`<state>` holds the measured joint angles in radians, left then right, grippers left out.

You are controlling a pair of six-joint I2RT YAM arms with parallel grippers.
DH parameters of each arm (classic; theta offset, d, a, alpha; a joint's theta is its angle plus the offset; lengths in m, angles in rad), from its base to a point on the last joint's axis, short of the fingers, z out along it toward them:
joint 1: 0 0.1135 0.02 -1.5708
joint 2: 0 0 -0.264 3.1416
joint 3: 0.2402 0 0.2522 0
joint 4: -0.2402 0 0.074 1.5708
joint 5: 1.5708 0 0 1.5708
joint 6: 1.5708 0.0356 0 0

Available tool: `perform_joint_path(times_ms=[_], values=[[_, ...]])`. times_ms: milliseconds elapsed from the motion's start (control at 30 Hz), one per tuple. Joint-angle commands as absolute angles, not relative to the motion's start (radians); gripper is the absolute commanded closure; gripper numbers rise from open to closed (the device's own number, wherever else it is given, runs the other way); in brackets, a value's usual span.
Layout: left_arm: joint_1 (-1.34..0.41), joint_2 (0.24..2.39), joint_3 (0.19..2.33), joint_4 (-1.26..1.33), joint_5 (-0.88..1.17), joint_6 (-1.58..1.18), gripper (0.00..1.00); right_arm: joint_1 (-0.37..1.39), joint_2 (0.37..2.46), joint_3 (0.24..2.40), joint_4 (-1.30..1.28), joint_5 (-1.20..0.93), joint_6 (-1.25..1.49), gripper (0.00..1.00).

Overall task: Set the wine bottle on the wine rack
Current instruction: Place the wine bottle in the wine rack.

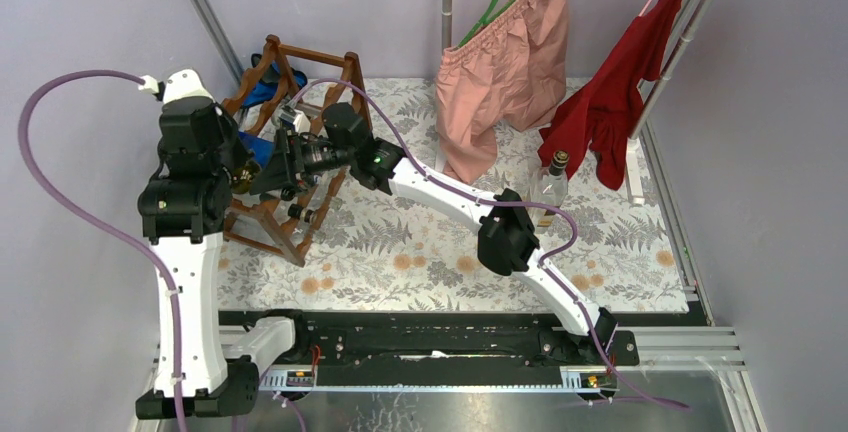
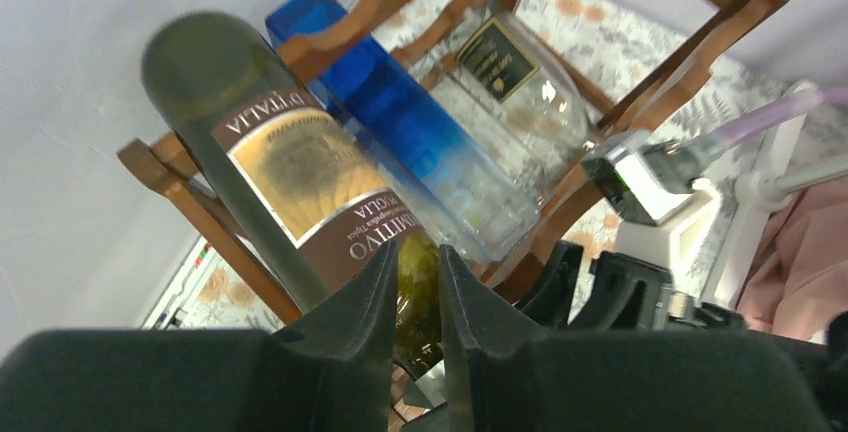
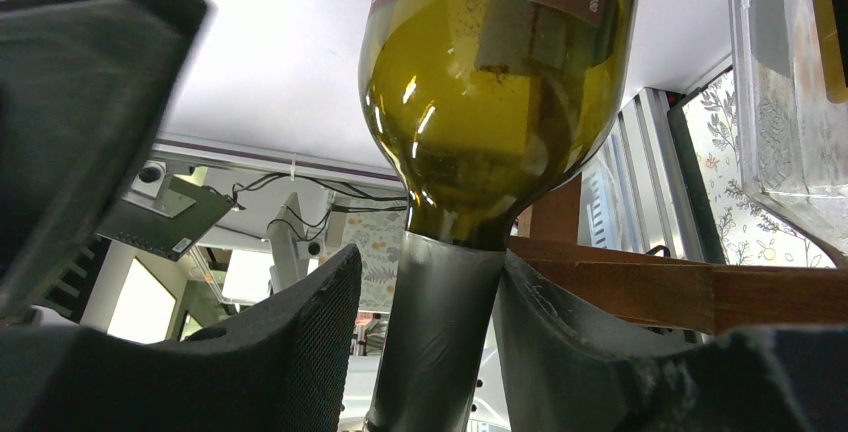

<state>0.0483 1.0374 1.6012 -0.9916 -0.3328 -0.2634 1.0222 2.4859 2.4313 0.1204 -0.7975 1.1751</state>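
Wine bottle [image 2: 270, 162] first: it is dark green with a brown label. It lies slanted in the wine rack [image 2: 205, 207], at the end next to the wall. Its flat bottom points up and away, and its thin neck points down toward the arms. From the right wrist camera you can see its round shoulder [image 3: 500, 102] from below, with a wooden bar of the rack [image 3: 640, 287] just behind it.

The right gripper [image 3: 430, 264] is grasping the neck of the wine bottle. One dark finger sits on each side of the neck. From above, this gripper [image 1: 282, 172] reaches into the front of the rack [image 1: 310, 53].

The left gripper [image 2: 418, 252] is just above the bottle's shoulder. Its two fingers are pulled almost together, with only a thin gap. Nothing is pinched in that gap. The green glass shows through it from behind.

A blue bottle [image 2: 400, 122] lies in the rack just beside the wine bottle. A clear bottle with a black label [image 2: 520, 92] lies on the other side of the blue one.

The rack stands at the back left of the bench [image 1: 420, 252], which has a leafy flower cloth on it. Another clear bottle [image 1: 550, 187] stands upright far off to the right. Pink shorts [image 1: 505, 72] and a red cloth [image 1: 615, 102] hang behind it.
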Motion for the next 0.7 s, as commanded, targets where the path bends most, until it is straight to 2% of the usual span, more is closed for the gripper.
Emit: perform_joint_path(times_ms=[0, 233, 500, 667], values=[[0.07, 1.037, 1.533, -0.963, -0.272, -0.282, 0.73, 1.028, 2.425, 2.453, 0.161, -0.816, 1.151, 0.44], [0.093, 1.051, 1.505, -0.961, -0.207, -0.289, 0.73, 1.028, 2.426, 2.45, 0.163, -0.815, 1.154, 0.43], [0.098, 1.048, 1.529, -1.009, -0.113, -0.326, 0.81, 1.029, 2.429, 2.448, 0.161, -0.815, 1.158, 0.43], [0.098, 1.048, 1.55, -1.09, -0.098, -0.32, 0.82, 1.029, 2.431, 2.448, 0.161, -0.812, 1.159, 0.43]])
